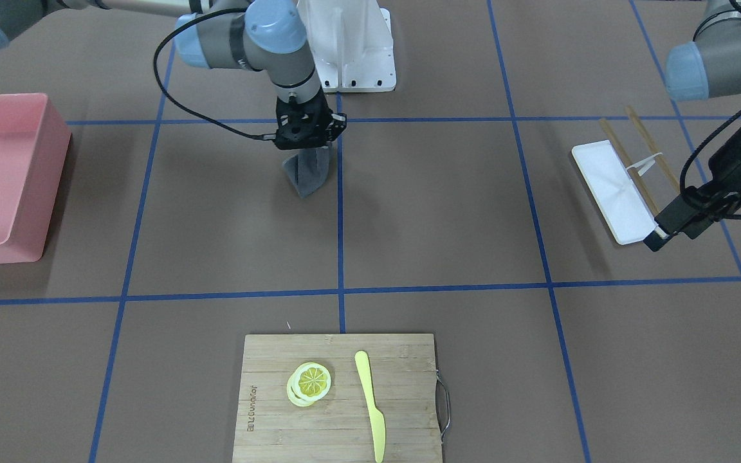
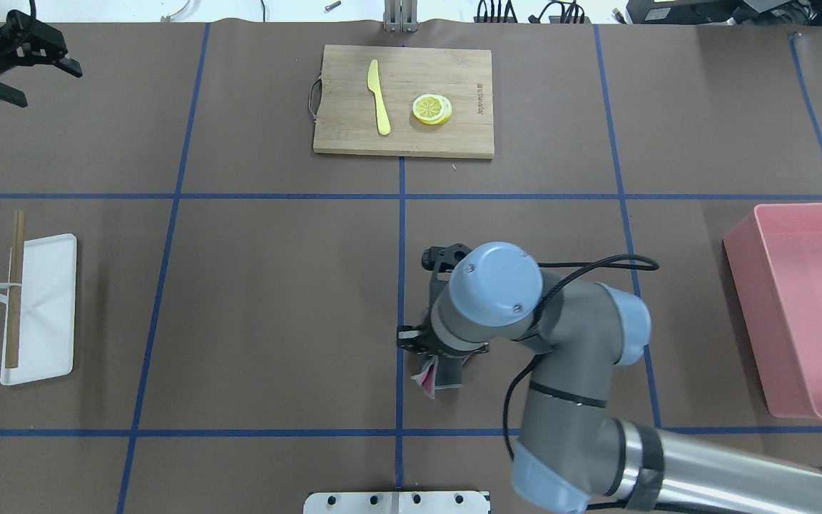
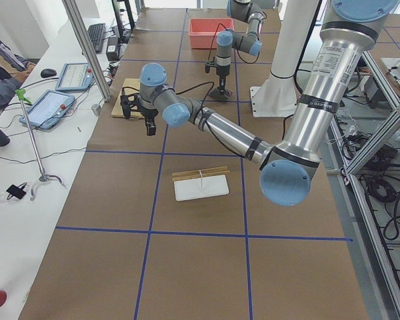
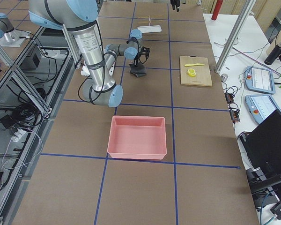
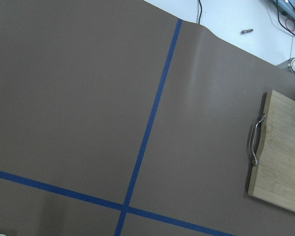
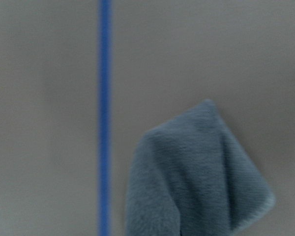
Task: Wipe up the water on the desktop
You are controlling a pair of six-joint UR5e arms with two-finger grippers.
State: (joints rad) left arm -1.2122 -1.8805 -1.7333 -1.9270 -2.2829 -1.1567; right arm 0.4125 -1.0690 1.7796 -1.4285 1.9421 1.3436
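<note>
Clamping the top of a folded grey terry cloth (image 1: 307,173), the right gripper (image 1: 309,148) is pinching its fingers together on the fabric. The cloth is hanging just beside a blue tape line (image 1: 340,212) on the matte brown desktop (image 1: 441,212); whether its lower corner is touching the surface I cannot tell. Farther out, the left gripper (image 2: 46,84) is hovering with jaws spread wide, holding nothing, above the desktop's far left corner.

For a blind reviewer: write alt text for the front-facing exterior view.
The right gripper holds a grey cloth hanging over the brown, blue-taped desktop. Below lies a cutting board with lemon slices and a yellow knife; pink bin at view left, white tray and left gripper at view right.
</note>
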